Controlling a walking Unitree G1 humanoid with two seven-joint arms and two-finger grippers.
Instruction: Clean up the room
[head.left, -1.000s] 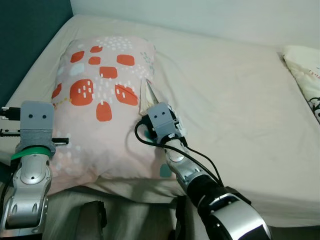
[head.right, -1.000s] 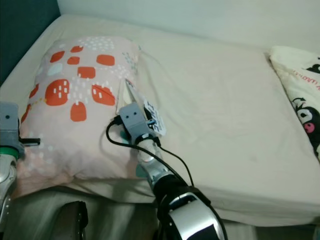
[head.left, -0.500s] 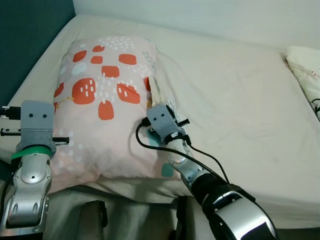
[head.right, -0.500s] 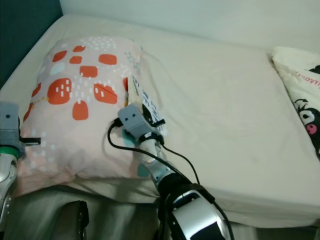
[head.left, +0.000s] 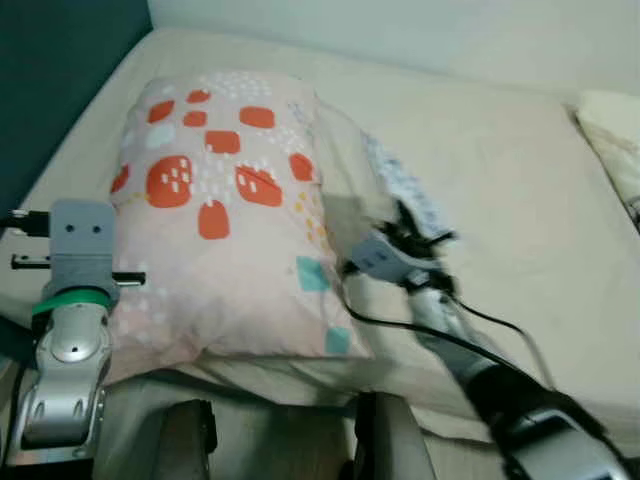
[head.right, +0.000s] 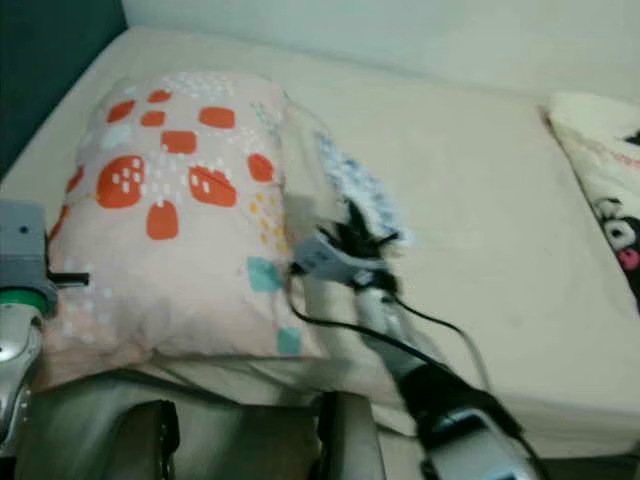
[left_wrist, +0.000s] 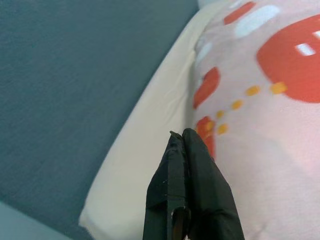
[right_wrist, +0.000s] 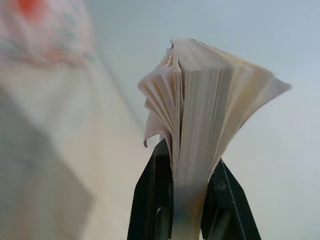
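Note:
A pink pillow (head.left: 220, 210) with red patches lies at the head end of a cream bed (head.left: 500, 140). My right gripper (head.left: 410, 238) hangs just past the pillow's right edge, above the sheet, shut on a paperback book (head.left: 400, 185) with a patterned cover. The arm and book are blurred. In the right wrist view the book's fanned pages (right_wrist: 205, 115) stand up between the two black fingers (right_wrist: 155, 200). My left gripper (left_wrist: 181, 136) is shut on nothing, by the pillow's left edge near the mattress side.
A second pillow (head.right: 600, 190) with a cartoon print lies at the bed's right edge. A dark teal wall (head.left: 50, 80) runs along the left side, a pale wall at the back. Dark objects (head.left: 190, 440) sit below the bed's near edge.
My right gripper has swung to the right with the book, from over the pillow's right edge to above the bare sheet. The left arm has stayed put.

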